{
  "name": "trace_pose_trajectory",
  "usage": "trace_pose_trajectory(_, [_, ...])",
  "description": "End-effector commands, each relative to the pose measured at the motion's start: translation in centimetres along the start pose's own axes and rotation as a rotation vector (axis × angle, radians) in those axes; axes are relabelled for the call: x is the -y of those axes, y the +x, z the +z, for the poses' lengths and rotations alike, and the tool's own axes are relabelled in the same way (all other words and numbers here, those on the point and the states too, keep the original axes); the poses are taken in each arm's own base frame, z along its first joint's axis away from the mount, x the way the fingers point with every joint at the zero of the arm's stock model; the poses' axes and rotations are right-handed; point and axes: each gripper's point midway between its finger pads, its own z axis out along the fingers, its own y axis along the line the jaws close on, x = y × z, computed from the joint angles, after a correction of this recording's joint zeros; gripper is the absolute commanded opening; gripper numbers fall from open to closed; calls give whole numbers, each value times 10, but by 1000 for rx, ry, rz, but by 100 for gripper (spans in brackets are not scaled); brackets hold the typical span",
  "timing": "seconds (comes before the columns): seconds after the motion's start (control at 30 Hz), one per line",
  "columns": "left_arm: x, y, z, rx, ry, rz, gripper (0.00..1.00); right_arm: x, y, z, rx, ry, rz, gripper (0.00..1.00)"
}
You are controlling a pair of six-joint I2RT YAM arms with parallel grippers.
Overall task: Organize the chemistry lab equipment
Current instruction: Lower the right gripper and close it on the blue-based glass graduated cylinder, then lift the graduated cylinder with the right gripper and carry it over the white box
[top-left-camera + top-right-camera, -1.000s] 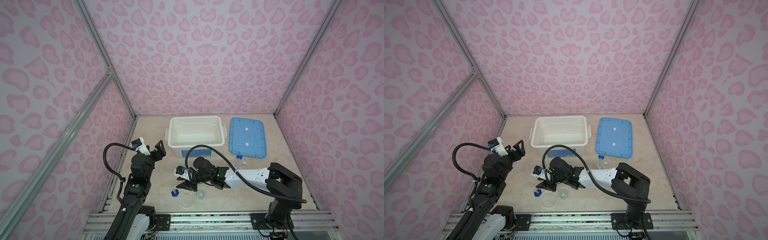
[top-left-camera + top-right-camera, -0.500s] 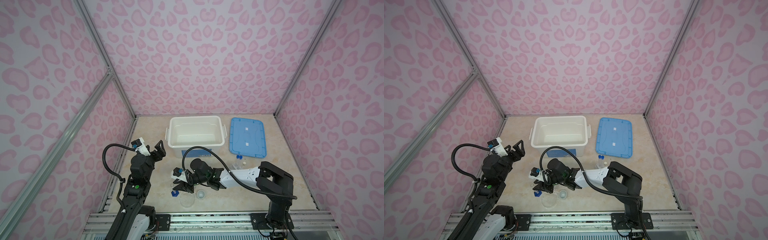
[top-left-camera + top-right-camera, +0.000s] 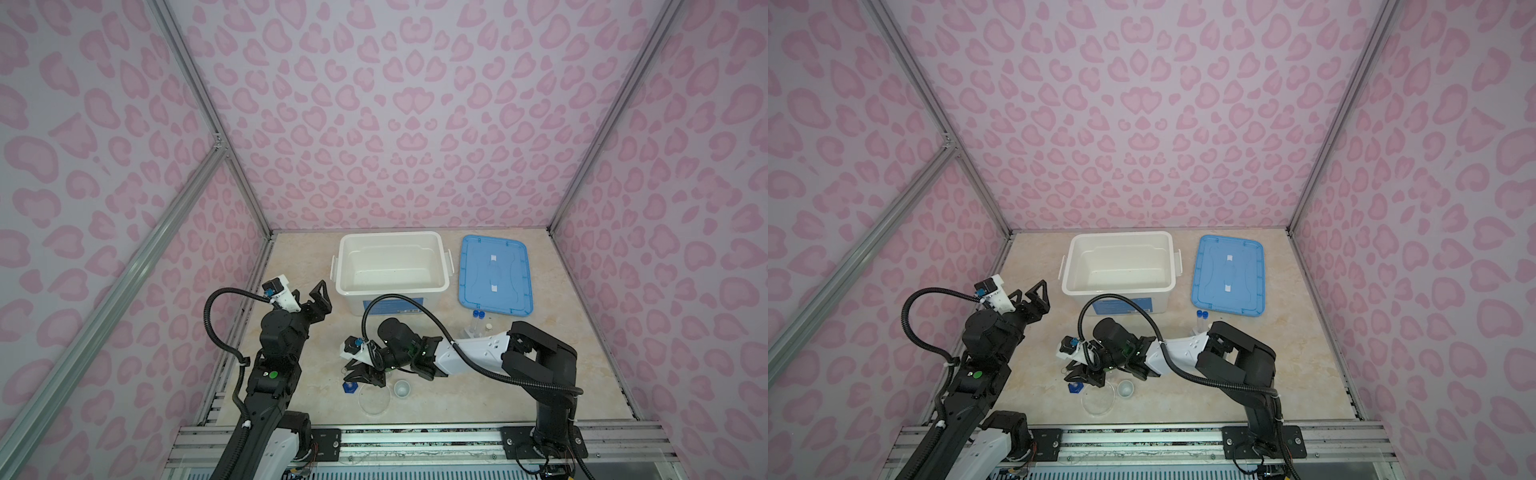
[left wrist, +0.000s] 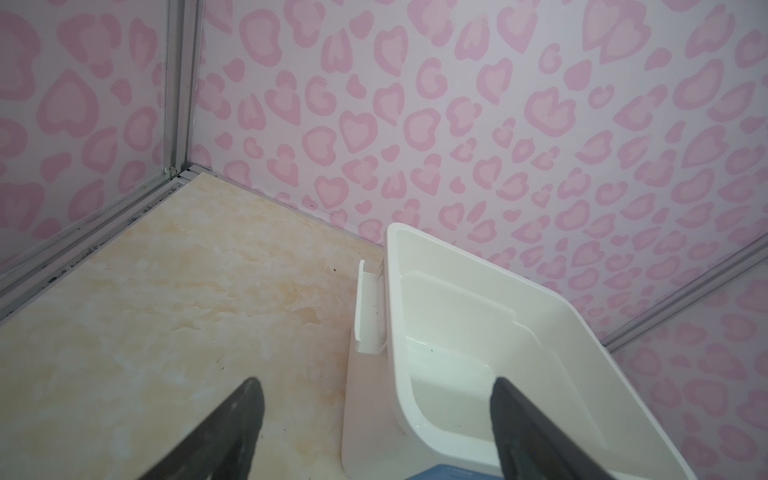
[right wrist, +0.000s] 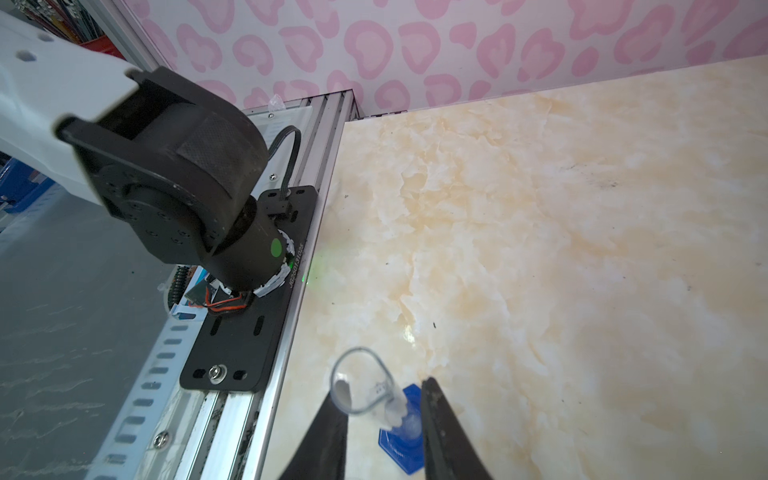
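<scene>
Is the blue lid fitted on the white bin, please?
No, the blue lid lies flat beside the open white bin.

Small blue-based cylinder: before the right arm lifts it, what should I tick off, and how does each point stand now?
1. The small clear cylinder on a blue hexagonal base sits between the fingers of the right end effector: ok.
2. Grip closed on it: not ok, a gap shows beside one finger.
3. Cylinder upright on its base: ok.
4. Clear round dish free of the base: cannot tell, its rim lies very close. The small clear cup stands apart: ok.
5. Left end effector open, empty and well away: ok.
6. White rectangular plastic bin open, with its flat blue plastic lid lying beside it: ok.
</scene>
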Motion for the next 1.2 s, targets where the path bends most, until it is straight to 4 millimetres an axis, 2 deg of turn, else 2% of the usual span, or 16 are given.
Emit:
trace_pose_trajectory(0.0, [4, -8, 0, 26, 14, 10, 87, 0, -7, 2, 30, -6, -14, 29])
trace_pose_trajectory(0.83, [2, -3, 0, 16, 9, 15, 86, 4, -5, 6, 43, 0, -18, 17])
trace_pose_trajectory(1.0, [2, -4, -1, 20, 10, 18, 86, 4, -6, 4, 43, 13, -25, 15])
trace_pose_trajectory(1.17, [2, -6, -2, 26, 11, 19, 86, 6, -15, -2, 58, 32, -31, 14])
